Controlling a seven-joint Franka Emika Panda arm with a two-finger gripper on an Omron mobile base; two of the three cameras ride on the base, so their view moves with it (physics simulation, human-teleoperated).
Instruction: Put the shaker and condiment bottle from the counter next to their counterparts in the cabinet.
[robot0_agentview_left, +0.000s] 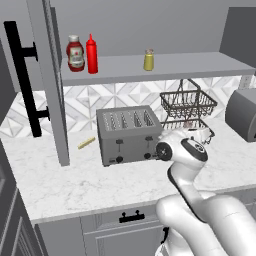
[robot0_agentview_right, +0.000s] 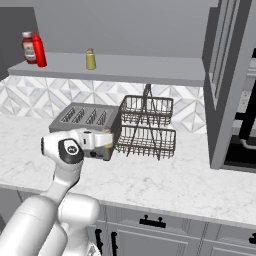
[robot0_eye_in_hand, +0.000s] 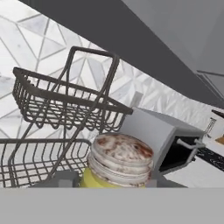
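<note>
The shaker is seen close up in the hand view, a small yellowish cylinder with a pale speckled cap, sitting right at the tool. The tool is judged to be closed on the shaker's body, since its dark tips flank the yellow wall just below the cap and the jaws stand narrow. In the base views the shaker is partly hidden by the hand, which is held low over the surface, in front of the wire basket rack and to the right of the toaster.

The shaker is judged to be light and rigid, with a smooth, probably slippery wall. It is best taken on the cylinder below the cap, across its width, and kept upright so that the cap is not stressed. Because it is short, little wall is left for the pads, so a firm, level hold is called for.

On the cabinet shelf above, the slim red condiment bottle stands just beside the stout ketchup bottle at the left end, so that half of the task looks done. The bright yellow shaker stands alone farther right on the shelf, well apart from the bottles. The grey cabinet door hangs open at the left.
</note>
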